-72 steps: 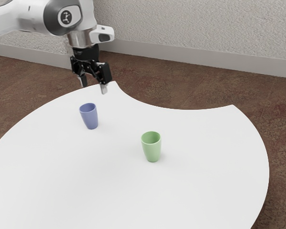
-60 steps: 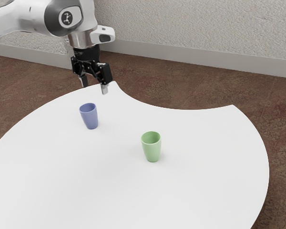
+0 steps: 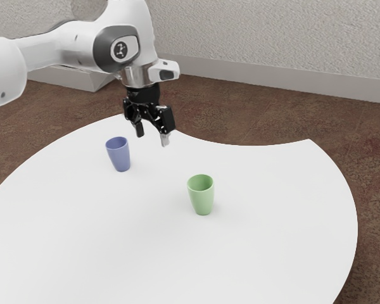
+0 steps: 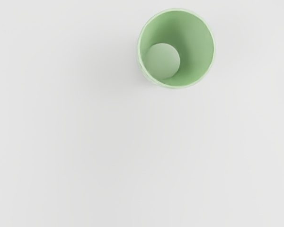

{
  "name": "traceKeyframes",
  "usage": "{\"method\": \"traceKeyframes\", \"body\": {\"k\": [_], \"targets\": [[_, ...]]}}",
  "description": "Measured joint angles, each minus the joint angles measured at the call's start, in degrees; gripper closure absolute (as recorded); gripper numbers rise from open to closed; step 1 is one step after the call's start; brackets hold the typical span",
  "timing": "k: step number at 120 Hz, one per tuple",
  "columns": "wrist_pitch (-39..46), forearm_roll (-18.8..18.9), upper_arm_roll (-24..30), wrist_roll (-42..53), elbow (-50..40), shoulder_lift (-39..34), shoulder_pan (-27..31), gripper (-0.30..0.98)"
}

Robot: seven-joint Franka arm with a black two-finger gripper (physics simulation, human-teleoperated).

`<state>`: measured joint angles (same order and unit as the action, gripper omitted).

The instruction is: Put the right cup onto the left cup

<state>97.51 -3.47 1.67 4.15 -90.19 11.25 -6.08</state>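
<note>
While my claw [image 3: 152,134] hangs in the air toward the far edge of the table in the exterior view, the items stand as follows.

Claw: one, black, two-fingered, pointed downward. Fingers [image 3: 165,139] parted, a clear gap between them; nothing gripped, neither cup touched.

Arm [image 3: 69,44]: one, mine, white with grey and black fittings, entering from the exterior view's left.

Blue cup [image 3: 120,156]: one, plain, tapering toward its base, mouth up. Upright on the table, on the exterior view's left, well apart from its green companion.

Green cup [image 3: 202,197]: one, same tapered form, mouth up. Upright on the table, farther toward the exterior view's right and nearer that camera than the blue one. Neither cup sits in the other. In the wrist view, seen from above: pale rim, open mouth, round inner bottom [image 4: 163,61], and a soft shadow on the tabletop beside it.

Table [image 3: 114,240]: one, smooth, white, rounded outline with an inward curve along its far edge.

Surroundings: brown mottled floor [image 3: 367,145]; rough pale wall [image 3: 259,31]; plain grey baseboard [image 3: 272,74] along its foot.
</note>
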Motion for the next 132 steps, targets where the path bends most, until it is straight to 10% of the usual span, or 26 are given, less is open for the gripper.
{"method": "traceKeyframes", "body": {"k": [132], "targets": [[15.73, -1.49, 0.32, -0.48, 11.02, 26.18, -5.94, 0.25]]}}
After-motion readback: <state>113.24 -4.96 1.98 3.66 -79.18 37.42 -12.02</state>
